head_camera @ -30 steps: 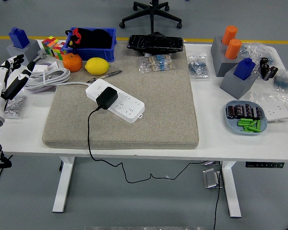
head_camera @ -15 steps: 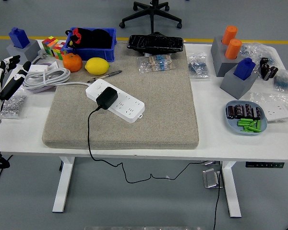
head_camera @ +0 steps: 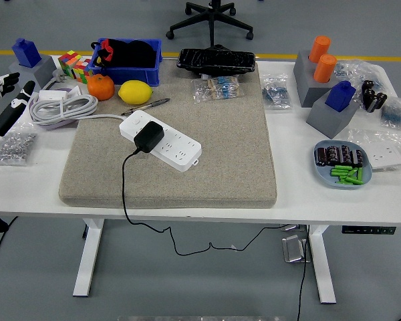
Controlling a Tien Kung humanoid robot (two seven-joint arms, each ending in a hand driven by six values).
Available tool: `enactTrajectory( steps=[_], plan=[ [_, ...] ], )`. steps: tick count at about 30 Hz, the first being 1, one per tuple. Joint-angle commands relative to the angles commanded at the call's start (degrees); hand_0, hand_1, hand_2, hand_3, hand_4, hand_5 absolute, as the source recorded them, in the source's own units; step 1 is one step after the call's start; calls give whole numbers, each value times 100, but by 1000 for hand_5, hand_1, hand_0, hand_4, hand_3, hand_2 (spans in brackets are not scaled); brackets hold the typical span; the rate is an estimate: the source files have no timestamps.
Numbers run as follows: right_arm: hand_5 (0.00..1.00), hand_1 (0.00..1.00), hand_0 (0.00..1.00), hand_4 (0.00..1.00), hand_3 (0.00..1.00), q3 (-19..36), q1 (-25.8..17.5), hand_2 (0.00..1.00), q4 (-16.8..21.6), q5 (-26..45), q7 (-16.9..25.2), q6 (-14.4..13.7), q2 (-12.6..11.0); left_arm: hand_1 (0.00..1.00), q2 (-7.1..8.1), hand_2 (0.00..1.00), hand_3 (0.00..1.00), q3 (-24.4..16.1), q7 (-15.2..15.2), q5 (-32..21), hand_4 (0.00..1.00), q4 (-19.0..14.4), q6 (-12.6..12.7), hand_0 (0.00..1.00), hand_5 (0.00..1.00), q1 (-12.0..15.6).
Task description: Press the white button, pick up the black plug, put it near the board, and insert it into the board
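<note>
Sitting plugged into the glossy white board [head_camera: 162, 140] on the fuzzy beige mat [head_camera: 187, 154]: boxy black plug [head_camera: 148, 137] | left hand [head_camera: 3, 107] well apart at table edge, fingers loose, holding nothing

Black plug [head_camera: 148, 137] seated in white board [head_camera: 162, 140] on mat

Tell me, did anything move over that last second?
Only the left hand: it drew back toward the picture's left edge, away from the coiled white cable, holding nothing. The black plug stayed seated in the white power strip on the grey mat. Everything else kept its place.
</note>
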Motion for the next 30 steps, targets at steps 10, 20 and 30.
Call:
enactTrajectory(
  steps=[10,20,30],
  plan=[
    [444,706,811,767,650,65,32,700,-10,-21,-10,27,-41,887,-13,872,838,-108,7,12,844,-51,-8,958,793,12],
    [444,705,811,766,650,85,35,699,-33,-45,-16,32,-66,886,-41,868,836,-178,1,-5,840,-59,-5,957,788,46],
    [444,706,811,765,650,-1,122,699,-17,4,-25,44,-78,885,-54,867,831,-181,10,9,838,-65,-13,957,776,0]
  ],
)
